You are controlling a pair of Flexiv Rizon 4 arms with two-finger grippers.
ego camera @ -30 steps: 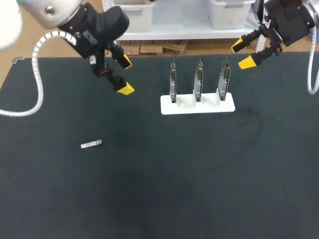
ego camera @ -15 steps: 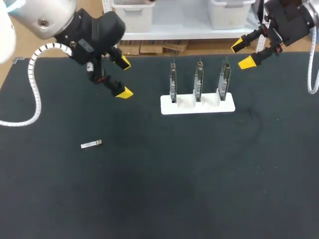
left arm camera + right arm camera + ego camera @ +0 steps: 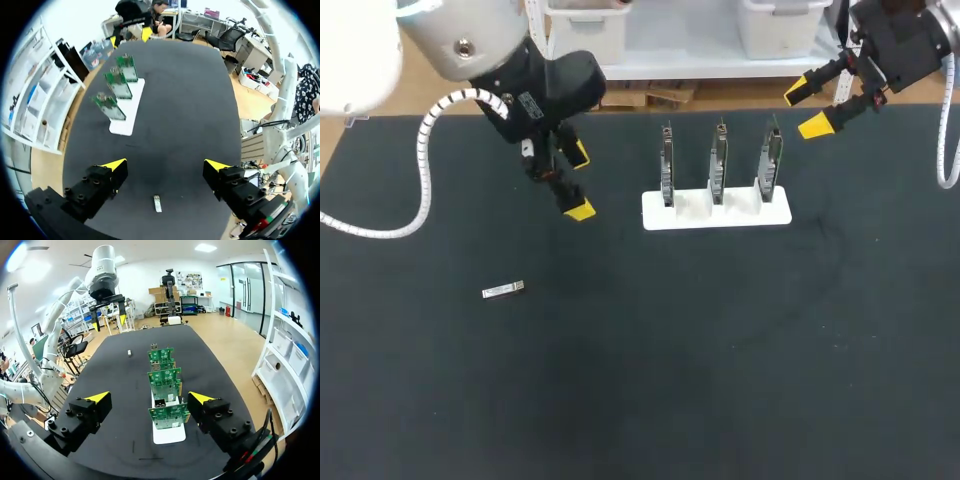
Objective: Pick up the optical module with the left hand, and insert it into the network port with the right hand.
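Left gripper (image 3: 578, 182) hangs wide open over the table (image 3: 720, 380), and the optical module (image 3: 503, 290) lies flat well apart from it, nearer the robot and further left, its long axis crosswise to the line between the fingers. Nothing stands in the way, I'd say: the white stand (image 3: 716, 212) with its three port boards (image 3: 719, 160) sits off right, and the right gripper (image 3: 807, 108), also wide, hangs beyond that.

Head view looks down from above; both wrist views share the network-port stand (image 3: 131, 101)
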